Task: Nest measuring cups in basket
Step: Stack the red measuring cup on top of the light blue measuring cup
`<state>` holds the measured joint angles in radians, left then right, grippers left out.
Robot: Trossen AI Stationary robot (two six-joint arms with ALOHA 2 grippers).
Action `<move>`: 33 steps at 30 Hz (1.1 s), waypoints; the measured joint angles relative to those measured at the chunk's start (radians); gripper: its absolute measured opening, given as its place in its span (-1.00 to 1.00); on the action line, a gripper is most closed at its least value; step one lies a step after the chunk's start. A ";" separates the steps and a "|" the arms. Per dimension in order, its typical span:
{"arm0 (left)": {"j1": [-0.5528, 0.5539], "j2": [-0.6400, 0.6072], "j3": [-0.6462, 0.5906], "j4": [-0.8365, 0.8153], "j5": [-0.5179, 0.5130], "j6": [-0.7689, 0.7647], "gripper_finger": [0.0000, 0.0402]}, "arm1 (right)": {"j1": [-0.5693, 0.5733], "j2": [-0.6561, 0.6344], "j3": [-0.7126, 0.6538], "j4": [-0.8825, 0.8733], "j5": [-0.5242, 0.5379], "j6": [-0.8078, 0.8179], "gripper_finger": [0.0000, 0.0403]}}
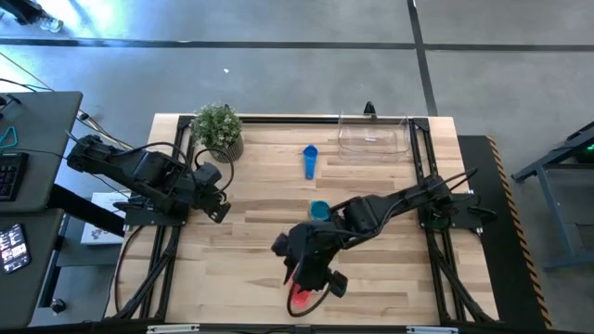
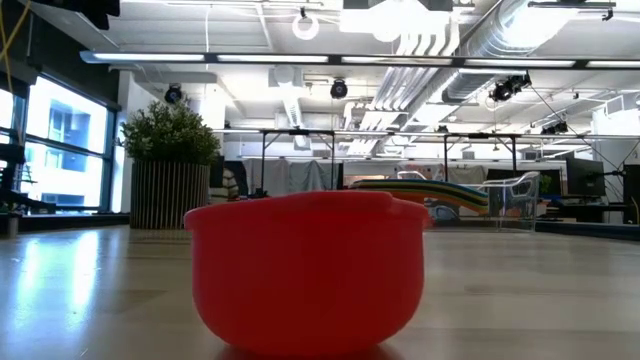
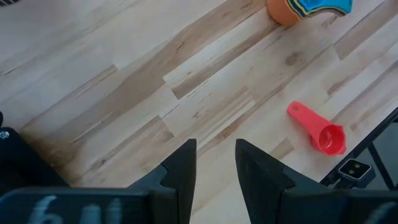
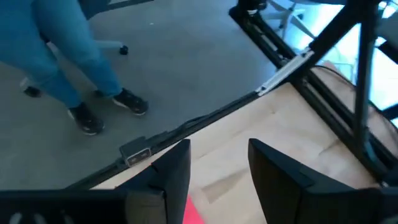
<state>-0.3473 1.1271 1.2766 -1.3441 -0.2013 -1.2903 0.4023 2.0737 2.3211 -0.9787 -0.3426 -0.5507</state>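
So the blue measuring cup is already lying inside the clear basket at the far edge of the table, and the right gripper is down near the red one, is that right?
Not quite. The high view shows the blue measuring cup lying on the bare wood beside the clear basket, not inside it. Nor is the right gripper down: it is high over the red cup at the near edge.

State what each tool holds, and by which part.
Nothing is held: left tool is open over bare wood; right tool stands open above the red cup.

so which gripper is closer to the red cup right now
Right. The right gripper sits directly over the red cup at the table's near edge, its fingers apart. The left gripper waits well off to the left, near the plant.
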 joint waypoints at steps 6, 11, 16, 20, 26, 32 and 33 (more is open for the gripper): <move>0.000 0.001 0.000 -0.001 -0.045 0.000 -0.48 | 0.008 0.052 0.000 -0.004 -0.031 -0.007 -0.24; 0.000 0.001 0.000 -0.002 -0.052 0.000 -0.48 | 0.018 0.106 0.000 -0.004 -0.062 -0.008 -0.24; 0.000 0.001 0.000 -0.006 -0.053 0.000 -0.48 | 0.021 0.176 0.000 -0.008 -0.059 -0.007 -0.24; 0.000 0.001 0.000 -0.006 -0.053 0.000 -0.48 | 0.021 0.231 0.000 -0.006 -0.051 -0.005 -0.24; 0.000 0.001 0.000 -0.007 -0.053 0.001 -0.48 | 0.026 0.304 0.000 -0.017 0.001 -0.005 -0.24; 0.000 0.001 0.000 -0.032 -0.053 0.001 -0.48 | 0.028 0.352 0.000 -0.029 0.032 -0.007 -0.24; 0.000 0.001 0.000 -0.032 -0.053 0.001 -0.48 | 0.031 0.358 0.000 -0.029 0.056 -0.007 -0.24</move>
<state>-0.3473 1.1282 1.2766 -1.3760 -0.2539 -1.2896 0.4329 2.4320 2.3207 -1.0077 -0.2868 -0.5580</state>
